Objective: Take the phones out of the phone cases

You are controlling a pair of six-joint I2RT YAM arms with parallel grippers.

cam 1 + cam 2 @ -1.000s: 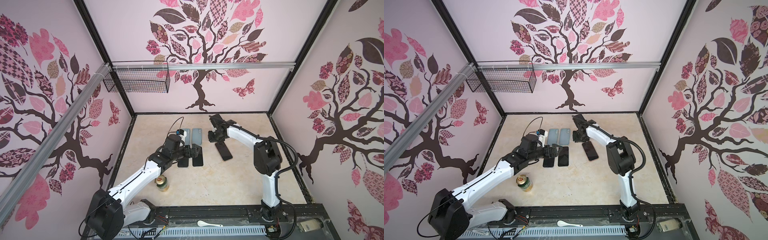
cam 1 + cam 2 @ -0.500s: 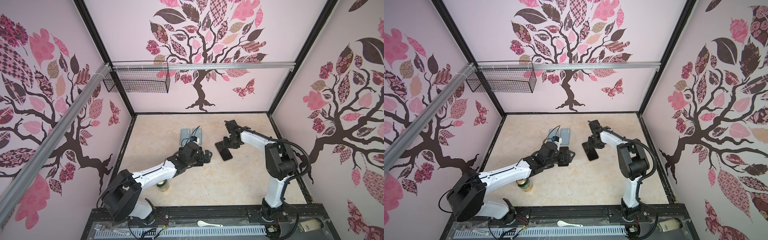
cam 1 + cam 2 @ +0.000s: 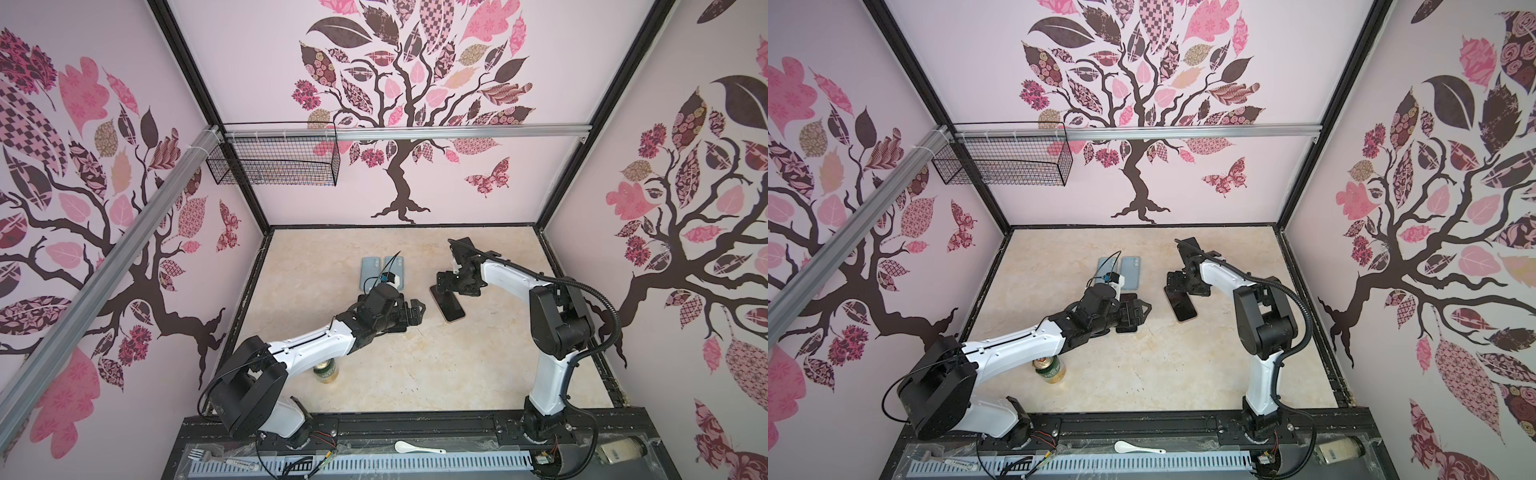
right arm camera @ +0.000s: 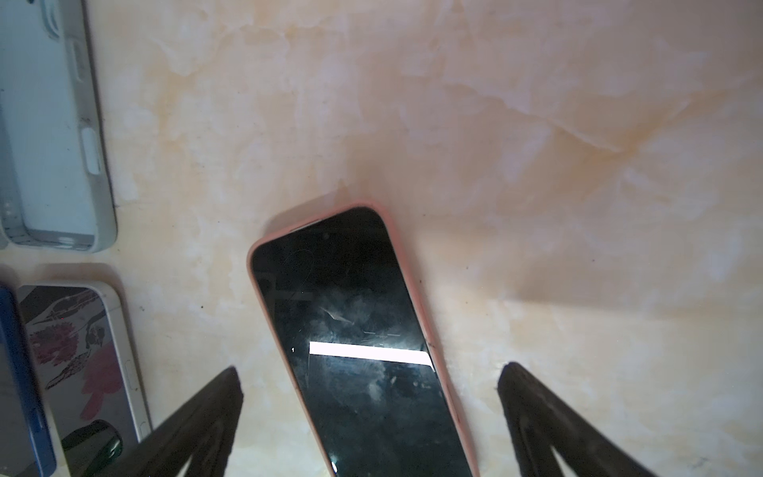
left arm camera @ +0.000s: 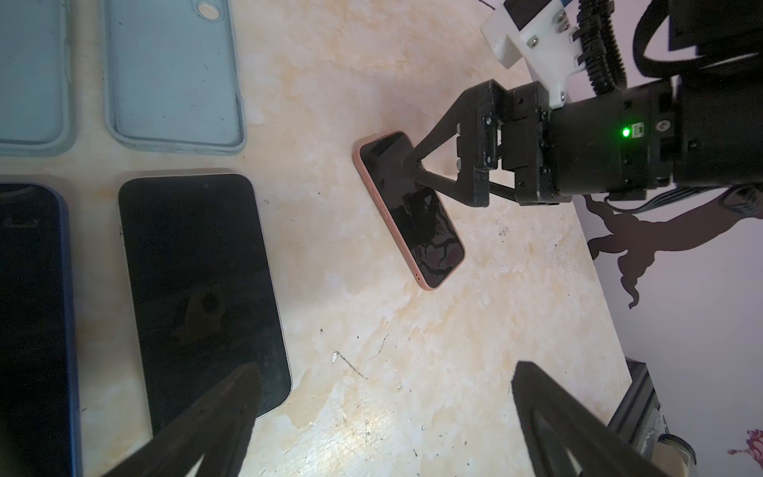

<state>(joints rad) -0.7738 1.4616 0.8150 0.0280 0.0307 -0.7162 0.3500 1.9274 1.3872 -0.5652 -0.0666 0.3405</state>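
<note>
the phone (image 4: 363, 342) lies flat and face up on the desk (image 4: 578, 124), its dark screen framed all round by the pink case (image 5: 379, 199). no corner of the case looks peeled back, so the main step is not yet done.

the right gripper (image 5: 411, 165) hangs over the far end of this cased phone. its fingers (image 4: 214, 404) are spread as wide as they go, one to each side of the phone's long edges, with nothing between them but the phone below. i cannot tell whether a tip touches the screen.

the left gripper (image 5: 386, 367) hovers just beside the cased phone, on the left arm's side. it is equally wide open and empty.

further out on that side lie two dark phones (image 5: 198, 281). beyond them are two pale blue empty cases (image 5: 173, 78), lying apart from the phones.

what remains, as i judge it, is everything for this phone: pinning or gripping it, working the pink rim off, then lifting the phone clear.
</note>
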